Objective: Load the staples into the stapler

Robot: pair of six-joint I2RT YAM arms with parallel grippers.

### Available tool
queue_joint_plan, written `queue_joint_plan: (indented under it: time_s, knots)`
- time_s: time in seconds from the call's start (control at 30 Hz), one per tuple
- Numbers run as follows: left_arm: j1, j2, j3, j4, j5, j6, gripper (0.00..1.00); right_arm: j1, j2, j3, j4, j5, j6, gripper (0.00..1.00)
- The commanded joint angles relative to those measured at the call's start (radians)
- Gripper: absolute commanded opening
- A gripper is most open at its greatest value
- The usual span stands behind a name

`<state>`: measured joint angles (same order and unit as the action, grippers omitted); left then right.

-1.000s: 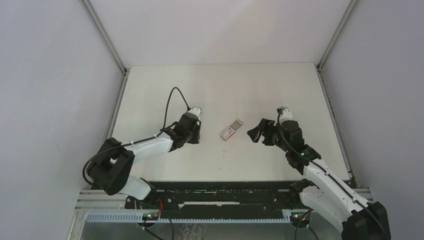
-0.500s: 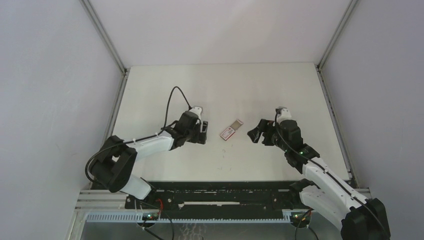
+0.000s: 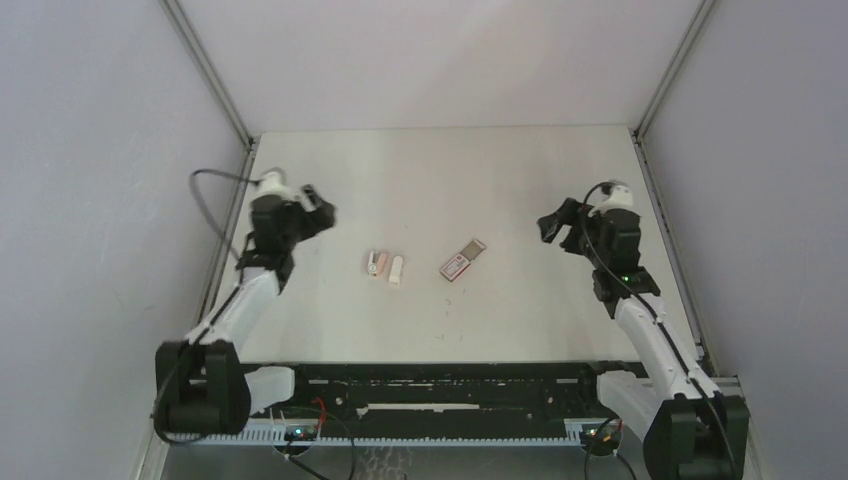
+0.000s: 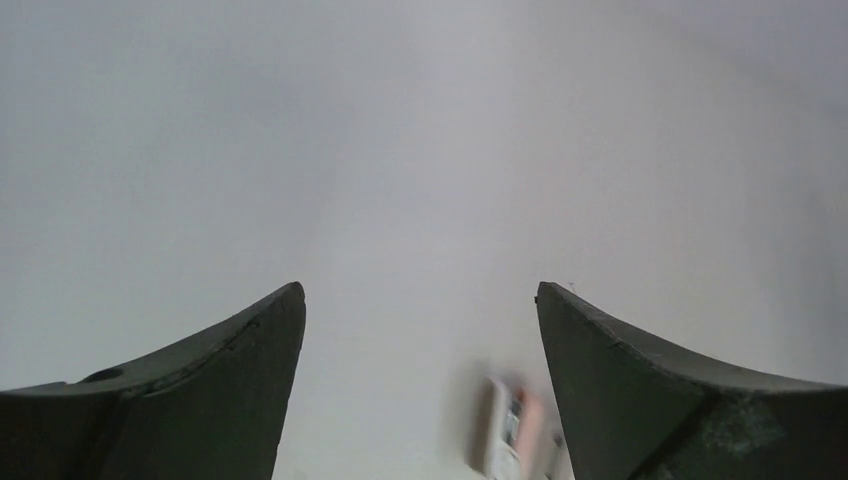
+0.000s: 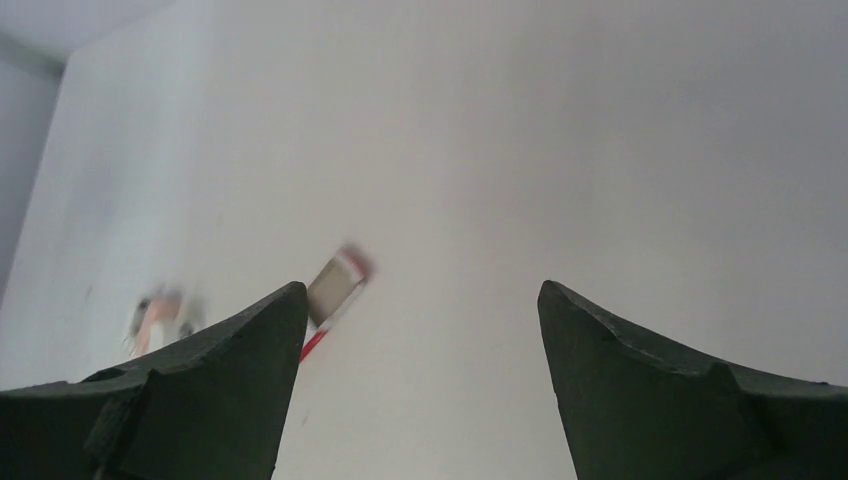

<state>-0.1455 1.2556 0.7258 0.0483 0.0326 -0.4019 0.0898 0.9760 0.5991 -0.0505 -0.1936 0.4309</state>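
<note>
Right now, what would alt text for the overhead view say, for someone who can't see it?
A pink-red staples box and a small pink-and-white stapler lie apart on a white table. Two robot arms flank them, the left gripper and right gripper open and empty.

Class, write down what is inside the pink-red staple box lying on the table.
The staple box lies flat on the table; it is slid open, red with a white label. Grey-brown staples show inside, and the wrist views are blurred.
</note>
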Motion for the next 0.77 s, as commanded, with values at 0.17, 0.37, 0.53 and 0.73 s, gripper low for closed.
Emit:
queue_joint_plan:
  time_s: [0.17,0.37,0.53,0.73]
  knots:
    - [0.376,-0.354,-0.43,0.325,-0.375,-0.034,0.93,-0.107,-0.181,-0.244,0.324,0.389,-0.106,0.85]
    - [0.373,-0.316,-0.46,0.445,-0.356,0.072,0.94,-0.071,-0.021,-0.406,0.691,0.515,-0.213,0.85]
    - [0.373,-0.287,-0.469,0.489,-0.344,0.102,0.94,-0.03,0.088,-0.399,0.753,0.594,-0.269,0.85]
    - [0.372,-0.278,-0.495,0.567,-0.345,0.14,0.95,-0.022,0.117,-0.396,0.795,0.625,-0.297,0.85]
